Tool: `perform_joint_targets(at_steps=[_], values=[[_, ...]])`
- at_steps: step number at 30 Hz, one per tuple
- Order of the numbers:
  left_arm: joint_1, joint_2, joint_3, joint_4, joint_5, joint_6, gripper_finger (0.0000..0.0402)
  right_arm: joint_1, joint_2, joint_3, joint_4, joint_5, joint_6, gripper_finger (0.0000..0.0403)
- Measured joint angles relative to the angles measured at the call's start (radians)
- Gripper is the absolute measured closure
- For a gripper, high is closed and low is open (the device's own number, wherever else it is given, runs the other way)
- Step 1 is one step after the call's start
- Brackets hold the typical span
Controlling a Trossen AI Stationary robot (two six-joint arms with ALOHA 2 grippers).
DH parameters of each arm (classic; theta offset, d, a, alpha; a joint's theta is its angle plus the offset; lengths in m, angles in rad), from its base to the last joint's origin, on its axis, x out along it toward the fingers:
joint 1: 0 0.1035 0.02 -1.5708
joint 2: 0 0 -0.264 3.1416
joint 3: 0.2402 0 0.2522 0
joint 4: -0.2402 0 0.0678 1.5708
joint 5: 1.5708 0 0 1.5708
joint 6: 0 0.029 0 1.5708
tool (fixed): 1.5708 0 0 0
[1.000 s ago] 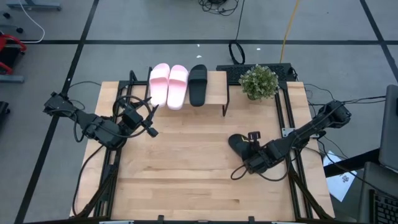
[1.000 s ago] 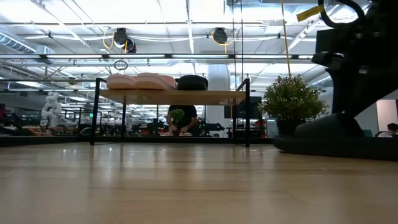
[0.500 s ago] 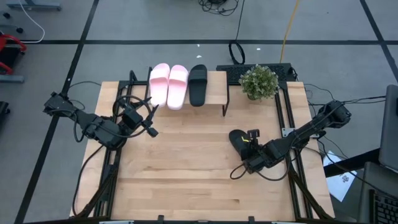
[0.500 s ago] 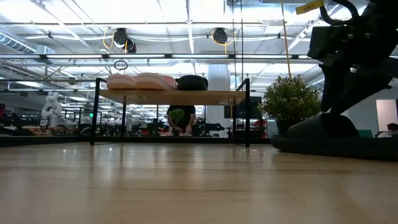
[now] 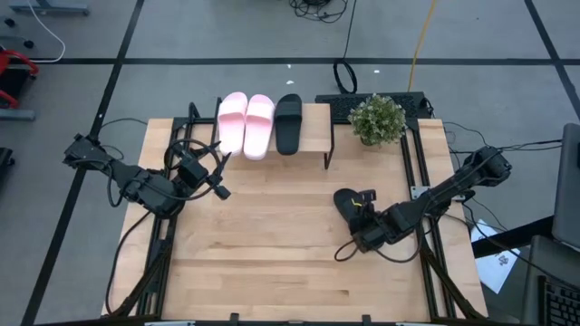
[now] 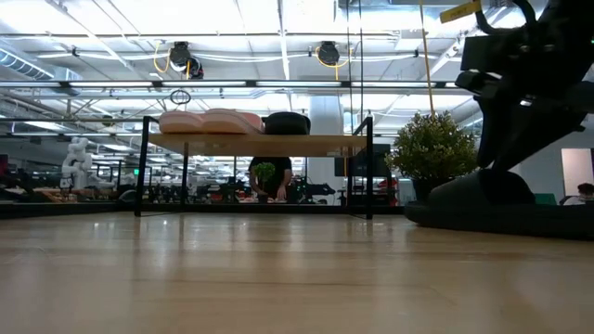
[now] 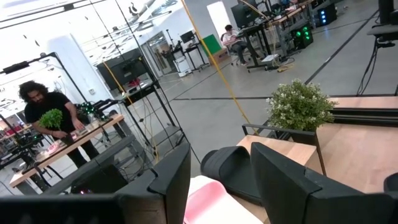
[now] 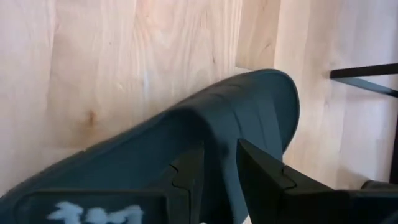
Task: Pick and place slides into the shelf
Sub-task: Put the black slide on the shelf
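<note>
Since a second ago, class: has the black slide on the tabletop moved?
Yes, slightly. In the high view the black slide under the right hand has shifted a little rightward, judged against the shelf leg.

Tabletop: a light wooden tabletop [image 5: 272,263] is carrying everything, its bare planks showing across the near half.
Shelf: a low shelf [image 5: 313,127] with thin black legs is standing on the tabletop along its far edge.
On the shelf: two pale pink slides [image 5: 246,122] are lying side by side, touching; one black slide [image 5: 288,123] is lying just beside them.
On the tabletop: a second black slide [image 5: 348,203] is resting at the right side; a potted plant [image 5: 378,119] is standing at the far right corner.
</note>
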Motion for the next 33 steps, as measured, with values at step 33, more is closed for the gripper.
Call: perform_joint_targets(at_steps=[33], values=[[0.000, 0.000, 0.000, 0.000, 0.000, 0.007, 0.0227, -0.057, 0.102, -0.009, 0.025, 0.136, -0.014, 0.0396]])
